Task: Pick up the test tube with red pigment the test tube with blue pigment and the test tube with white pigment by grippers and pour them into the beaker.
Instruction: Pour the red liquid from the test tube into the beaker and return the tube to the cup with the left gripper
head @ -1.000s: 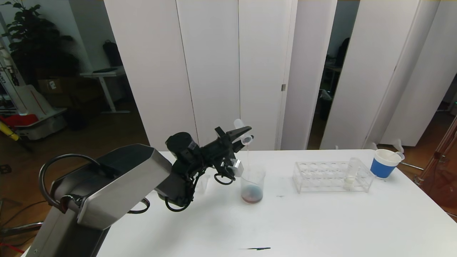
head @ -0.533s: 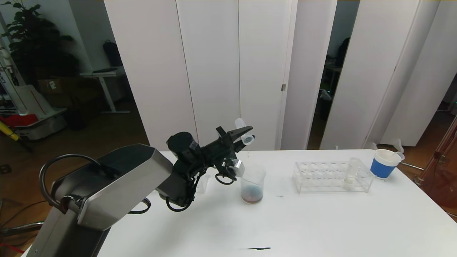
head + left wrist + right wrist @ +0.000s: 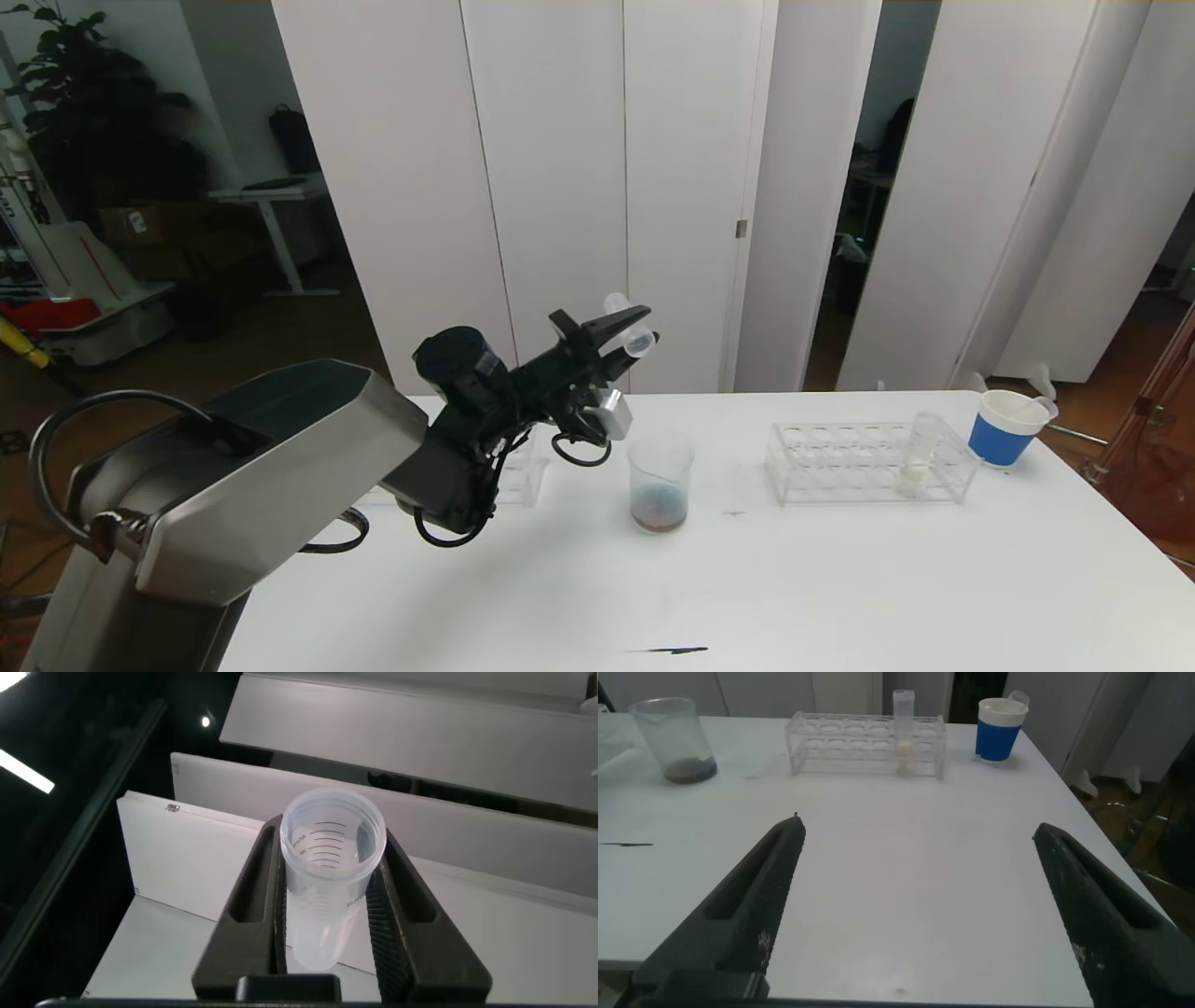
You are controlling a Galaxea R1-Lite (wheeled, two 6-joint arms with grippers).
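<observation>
Left gripper (image 3: 627, 334): raised above the white table (image 3: 840, 579), fingers clamped on 1 clear tube (image 3: 627, 336), tilted, to the left of and above the beaker. Beaker (image 3: 660, 486): upright, dark reddish liquid at bottom. Clear rack (image 3: 868, 462): right of beaker, holding the test tube with white pigment (image 3: 919, 455). Blue-banded cup (image 3: 1006, 427): beyond the rack's right end.
</observation>
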